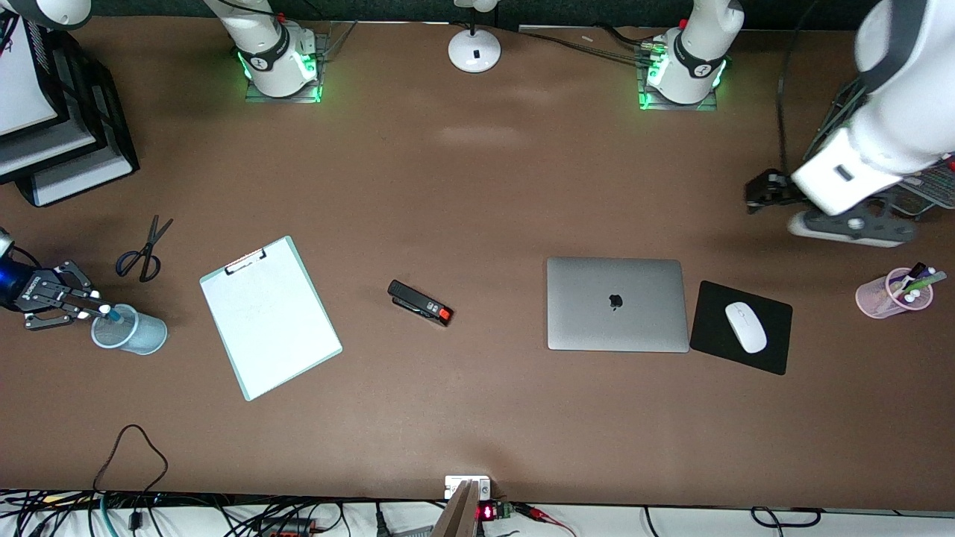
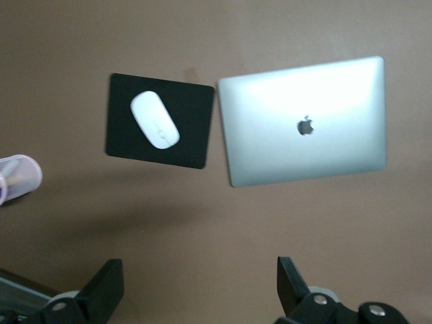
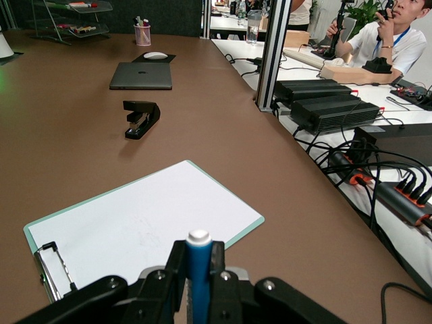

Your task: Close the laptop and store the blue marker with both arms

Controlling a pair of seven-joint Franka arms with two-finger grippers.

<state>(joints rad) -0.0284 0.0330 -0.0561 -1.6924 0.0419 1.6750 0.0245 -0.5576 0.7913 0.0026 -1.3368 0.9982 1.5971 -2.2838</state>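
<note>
While shut, laptop flat.

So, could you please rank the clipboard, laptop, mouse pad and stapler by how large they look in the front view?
1. Clipboard and laptop: similar in area, too close to rank.
2. Mouse pad.
3. Stapler, clearly smallest.
All lie flat on the table, so nearness hardly skews this.

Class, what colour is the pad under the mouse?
Black; the mouse pad shows best in the left wrist view.
</note>
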